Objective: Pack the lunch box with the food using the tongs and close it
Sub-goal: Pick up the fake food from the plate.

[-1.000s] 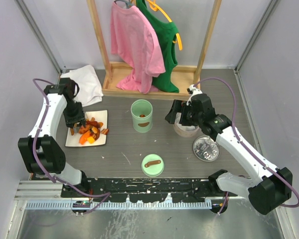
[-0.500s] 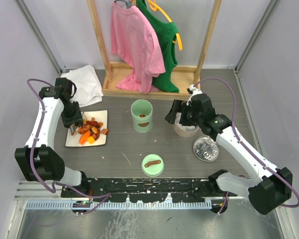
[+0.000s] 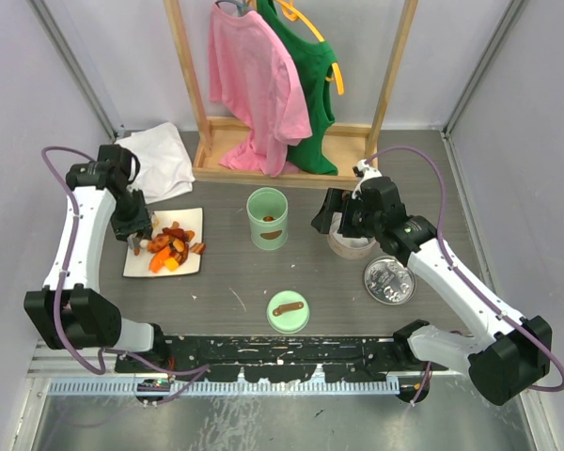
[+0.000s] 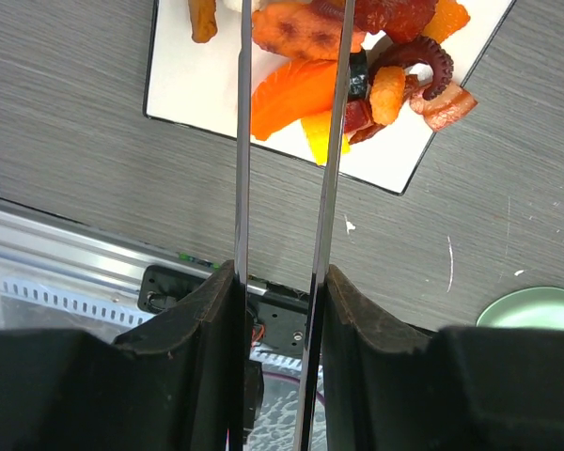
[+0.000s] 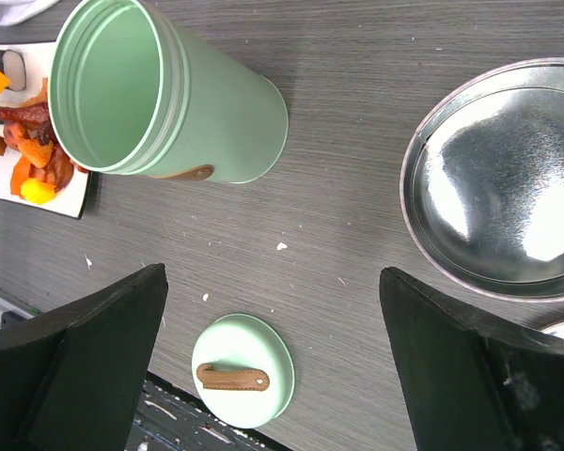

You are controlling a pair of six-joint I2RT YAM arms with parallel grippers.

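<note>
My left gripper (image 3: pixel 133 228) is shut on the tongs (image 4: pixel 242 169), pressing the two thin metal arms between its fingers (image 4: pixel 211 310). The arms run out over the food (image 4: pixel 376 66), a heap of orange, red and brown pieces on a white plate (image 4: pixel 183 80) at the left (image 3: pixel 190 218). A reddish piece (image 4: pixel 296 28) lies between the arms; their tips are cut off by the frame's top edge. The lunch box (image 3: pixel 267 218), a green cylinder, stands open mid-table (image 5: pixel 160 103). Its green lid (image 3: pixel 288 311) with a brown strap lies nearer the front (image 5: pixel 242 371). My right gripper (image 5: pixel 273 271) hangs open and empty right of the lunch box (image 3: pixel 343 221).
A metal bowl (image 5: pixel 508 178) sits under the right arm, with a round metal dish (image 3: pixel 389 280) beside it. A white cloth (image 3: pixel 160 160) lies behind the plate. A wooden rack with a pink shirt (image 3: pixel 258 89) and a green one stands at the back.
The left arm has swung its elbow outward to the left, and its gripper has risen and shifted slightly to the left with the tongs. The right arm has not moved.
</note>
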